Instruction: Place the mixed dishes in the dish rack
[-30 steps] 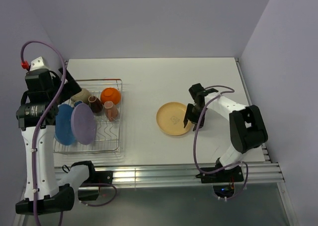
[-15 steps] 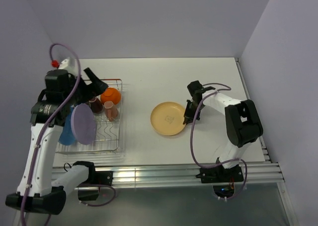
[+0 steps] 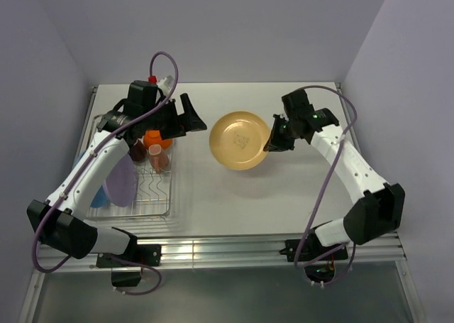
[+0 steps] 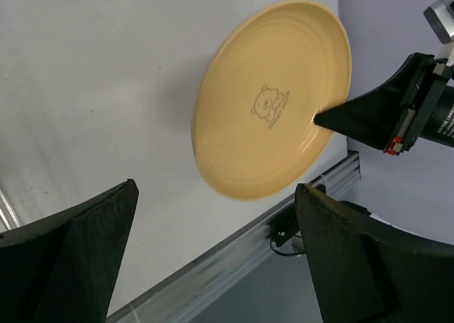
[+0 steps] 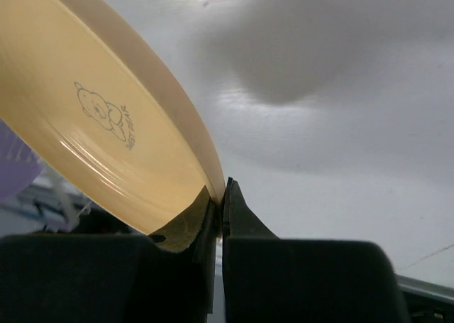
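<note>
The right gripper (image 3: 272,140) is clamped on the right rim of the tan plate (image 3: 240,140), its two fingers pressed together with only the plate's edge between them. The wrist view shows that pinch plainly. The plate is up off the white table (image 3: 248,195), tilted with its hollow face towards the overhead camera, and a soft shadow lies on the tabletop beyond it. A small bear drawing with a line of lettering sits in the middle of that face. The plate hangs between the two arms, to the right of the dish rack (image 3: 160,214) and apart from it. The left gripper (image 3: 190,115) is spread wide and holds nothing. It reaches out over the rack's right side and points at the plate's left rim, close to it but not touching; in its own camera the plate fills the space between and above the two dark fingers. In the rack a lilac plate (image 3: 119,181) stands on edge, with a blue plate (image 3: 97,196) just behind it to the left, mostly hidden by the left arm. Towards the rack's far right corner sit an orange-sided bowl (image 3: 157,137), a dark brown mug (image 3: 137,150) and a pinkish-orange mug (image 3: 159,157) — all close together.
</note>
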